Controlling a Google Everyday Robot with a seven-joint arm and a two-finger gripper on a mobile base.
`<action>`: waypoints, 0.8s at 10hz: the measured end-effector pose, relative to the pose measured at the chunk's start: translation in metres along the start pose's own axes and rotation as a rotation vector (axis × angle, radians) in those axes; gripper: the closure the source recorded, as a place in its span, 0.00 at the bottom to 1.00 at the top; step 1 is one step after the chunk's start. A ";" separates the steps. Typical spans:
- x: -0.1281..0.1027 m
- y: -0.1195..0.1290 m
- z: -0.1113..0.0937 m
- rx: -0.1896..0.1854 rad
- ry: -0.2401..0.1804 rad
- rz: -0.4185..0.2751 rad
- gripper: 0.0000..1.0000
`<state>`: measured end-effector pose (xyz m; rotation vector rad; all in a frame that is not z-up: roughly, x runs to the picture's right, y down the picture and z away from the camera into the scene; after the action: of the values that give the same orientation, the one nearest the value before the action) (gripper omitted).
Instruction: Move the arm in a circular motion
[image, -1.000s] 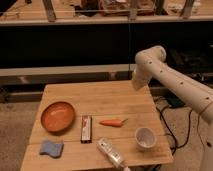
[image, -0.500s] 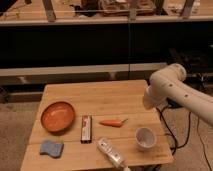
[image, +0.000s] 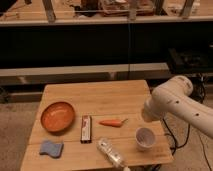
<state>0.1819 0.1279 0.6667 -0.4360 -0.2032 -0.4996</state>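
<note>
The cream-white arm (image: 175, 102) comes in from the right. Its thick rounded segments bend at a bulbous joint and end high over the right edge of the wooden table (image: 100, 95). The rounded end (image: 152, 111) hangs above and right of the orange carrot (image: 114, 122) and above the white cup (image: 145, 138). My gripper does not show in the camera view. It is hidden behind or below the arm's end segment.
On the table are an orange bowl (image: 57, 116), a dark red flat box (image: 86, 128), a blue sponge (image: 51, 148) and a clear plastic bottle (image: 111, 153) lying at the front edge. A dark shelf and counter stand behind. Cables hang at the right.
The arm has swung right and toward the front, from over the table's back right corner to beside its right edge, nearer the cup. The table items have not moved.
</note>
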 end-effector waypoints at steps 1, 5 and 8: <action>-0.022 -0.010 -0.001 0.001 -0.025 -0.032 1.00; -0.110 -0.060 -0.004 0.011 -0.135 -0.203 1.00; -0.155 -0.112 -0.005 0.021 -0.185 -0.357 1.00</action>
<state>-0.0074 0.1018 0.6571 -0.4270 -0.4695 -0.8063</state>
